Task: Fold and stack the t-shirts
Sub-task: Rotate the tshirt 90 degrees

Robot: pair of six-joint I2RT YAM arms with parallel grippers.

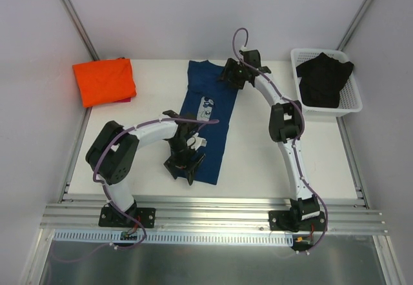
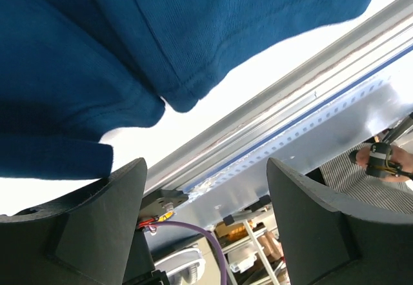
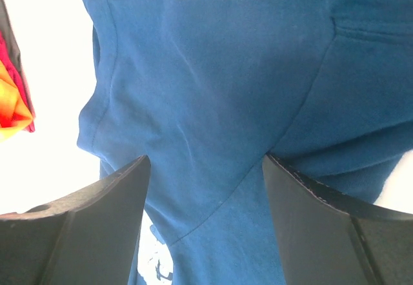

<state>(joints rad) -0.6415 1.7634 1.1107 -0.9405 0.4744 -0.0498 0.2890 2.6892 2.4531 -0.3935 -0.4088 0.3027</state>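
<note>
The navy blue t-shirt (image 1: 201, 85) lies on the white table, folded into a long strip, its pale print (image 1: 208, 108) facing up. My left gripper (image 1: 186, 166) is open and empty at its near hem. In the left wrist view the hem (image 2: 187, 72) lies just beyond the open gripper (image 2: 205, 166). My right gripper (image 1: 231, 77) is open over the shirt's far right corner. In the right wrist view the gripper (image 3: 205, 159) is open above the sleeve seam of the shirt (image 3: 226, 104). The orange t-shirt (image 1: 104, 82) lies folded at the far left.
A white basket (image 1: 352, 101) with dark clothes (image 1: 322, 78) stands at the far right. Metal rails (image 1: 213, 207) run along the table's near edge. Grey walls close in the back and sides. A red edge shows under the orange shirt (image 3: 14, 108).
</note>
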